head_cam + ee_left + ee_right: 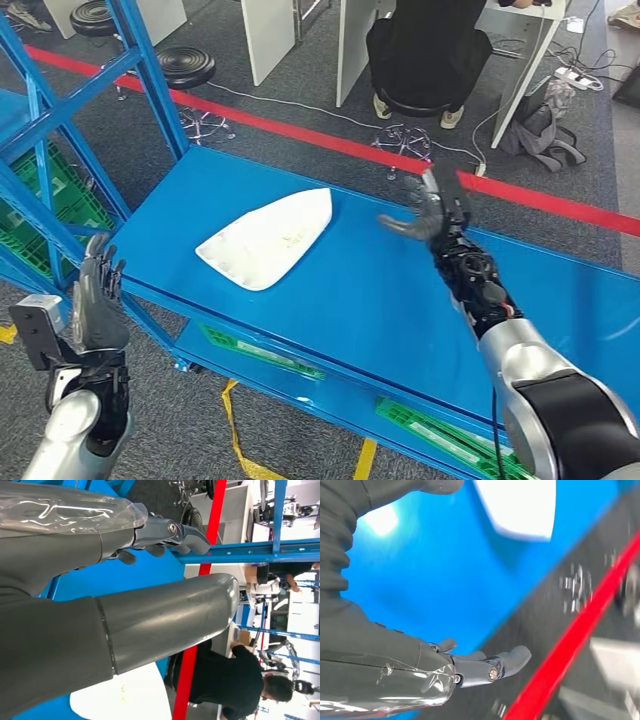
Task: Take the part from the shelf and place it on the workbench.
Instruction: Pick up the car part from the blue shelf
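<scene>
Head view: right hand point(434, 212) raised over the far edge of the blue shelf point(377, 300), fingers spread and lightly curved, holding nothing. White part point(268, 240) lying flat on the shelf surface, well apart from those fingers, off toward the left hand's side. Left hand point(98, 300) upright just off the near corner of the shelf, fingers extended and close together, empty, near the part's blunt end but not touching. Likely risks from here: fingertips sliding under no edge of so flat and smooth a part, merely pushing it across the slick surface toward the shelf lip; or a 1-sided pinch letting it tilt and drop. Green crates point(45, 200) beyond the left fingers, behind the blue frame; contents not discernible.

Left wrist view: thick grey thumb and darker fingers point(188, 532) stretched out, clasping nothing; part's white end point(124, 697) beside the thumb, apart from it. Seated person point(226, 680) past the red floor line point(196, 630).

Right wrist view: blurred; fingers point(497, 665) extended, empty; part point(520, 505) well clear of the fingertips.
</scene>
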`<state>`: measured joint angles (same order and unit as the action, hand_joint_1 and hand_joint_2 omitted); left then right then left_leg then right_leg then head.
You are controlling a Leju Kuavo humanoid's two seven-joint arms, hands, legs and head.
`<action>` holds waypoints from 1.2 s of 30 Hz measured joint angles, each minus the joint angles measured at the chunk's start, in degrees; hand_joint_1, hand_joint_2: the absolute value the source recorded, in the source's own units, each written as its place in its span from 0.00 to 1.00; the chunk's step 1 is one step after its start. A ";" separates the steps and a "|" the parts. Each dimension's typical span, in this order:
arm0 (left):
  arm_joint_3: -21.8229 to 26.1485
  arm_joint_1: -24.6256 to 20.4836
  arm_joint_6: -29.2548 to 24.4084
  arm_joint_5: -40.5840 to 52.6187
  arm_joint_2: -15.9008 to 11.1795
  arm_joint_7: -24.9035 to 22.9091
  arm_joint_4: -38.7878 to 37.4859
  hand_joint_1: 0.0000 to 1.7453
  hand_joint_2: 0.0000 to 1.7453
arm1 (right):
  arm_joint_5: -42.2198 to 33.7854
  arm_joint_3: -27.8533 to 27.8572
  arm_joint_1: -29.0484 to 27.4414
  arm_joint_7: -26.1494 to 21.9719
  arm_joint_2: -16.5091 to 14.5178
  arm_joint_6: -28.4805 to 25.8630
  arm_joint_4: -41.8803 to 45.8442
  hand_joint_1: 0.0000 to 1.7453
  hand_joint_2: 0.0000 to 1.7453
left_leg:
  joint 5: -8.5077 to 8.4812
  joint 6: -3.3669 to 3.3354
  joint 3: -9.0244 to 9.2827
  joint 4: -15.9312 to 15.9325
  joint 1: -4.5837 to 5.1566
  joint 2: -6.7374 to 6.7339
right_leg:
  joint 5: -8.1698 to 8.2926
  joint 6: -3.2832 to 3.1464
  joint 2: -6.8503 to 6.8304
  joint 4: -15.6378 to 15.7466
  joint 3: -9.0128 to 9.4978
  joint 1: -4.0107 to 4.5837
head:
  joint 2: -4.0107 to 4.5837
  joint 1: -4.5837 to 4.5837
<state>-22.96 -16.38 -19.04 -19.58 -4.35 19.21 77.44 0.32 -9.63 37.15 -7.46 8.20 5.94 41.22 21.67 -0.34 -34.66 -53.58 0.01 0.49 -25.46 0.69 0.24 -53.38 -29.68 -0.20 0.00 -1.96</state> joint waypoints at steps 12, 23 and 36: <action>-0.03 -0.48 0.02 0.28 0.50 0.04 -0.04 0.00 0.00 | -3.17 -9.69 2.48 -0.38 -6.84 4.78 -2.28 0.00 1.00 | -0.01 0.06 0.00 0.00 0.00 0.11 | -0.07 -0.11 -0.12 0.00 0.01 0.00 | 0.00 0.01; -0.03 -0.24 -0.08 0.92 0.52 -0.22 -0.04 0.00 0.00 | -10.96 -10.98 4.96 0.88 -5.86 5.35 -7.94 0.00 1.00 | -0.02 0.05 0.00 -0.02 0.00 0.13 | -0.06 -0.11 -0.15 0.02 0.00 -0.02 | 0.00 0.04; -0.03 0.23 -0.44 1.18 0.38 -0.37 -0.04 0.00 0.00 | -13.56 -9.99 5.92 1.88 -2.34 4.73 -14.02 0.00 1.00 | -0.01 0.05 0.00 -0.02 0.00 0.11 | -0.06 -0.10 -0.14 0.02 -0.01 -0.01 | 0.00 0.08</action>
<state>-22.99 -16.15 -19.47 -18.40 -3.98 18.84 77.40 -13.25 -19.62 43.07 -5.57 5.86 10.67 27.20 21.65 -0.30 -34.66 -53.61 0.01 0.60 -25.52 0.59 0.10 -53.36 -29.68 -0.20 0.00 -1.87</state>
